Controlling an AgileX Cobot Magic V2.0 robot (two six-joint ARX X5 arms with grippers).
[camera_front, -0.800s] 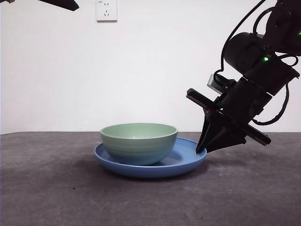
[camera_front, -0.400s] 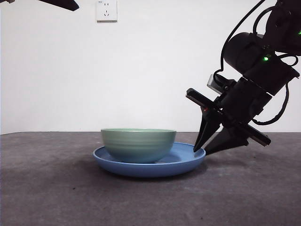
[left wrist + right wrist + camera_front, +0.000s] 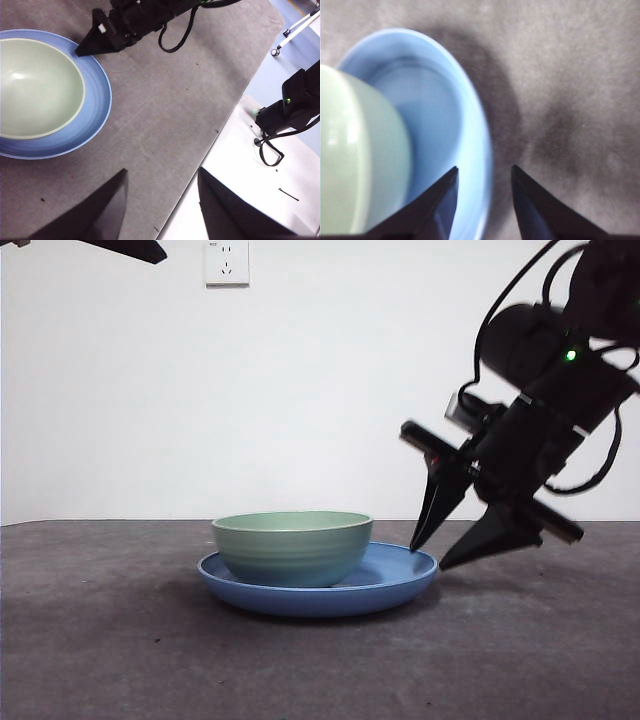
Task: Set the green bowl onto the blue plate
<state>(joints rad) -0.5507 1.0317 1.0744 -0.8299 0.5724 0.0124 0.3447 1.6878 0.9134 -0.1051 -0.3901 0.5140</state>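
Sitting inside the blue plate (image 3: 390, 585) on the counter (image 3: 120, 660), the green bowl (image 3: 292, 545), right gripper (image 3: 425, 555) jaws open beside the plate's rim, left gripper (image 3: 160, 200) jaws open, far away.

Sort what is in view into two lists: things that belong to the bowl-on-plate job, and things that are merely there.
Part of the job:
- green bowl, sitting in the blue plate
- blue plate, on the table
- right gripper, open, at the plate's rim

Merely there:
- left gripper, open, waiting above the table
- grey table
- wall socket
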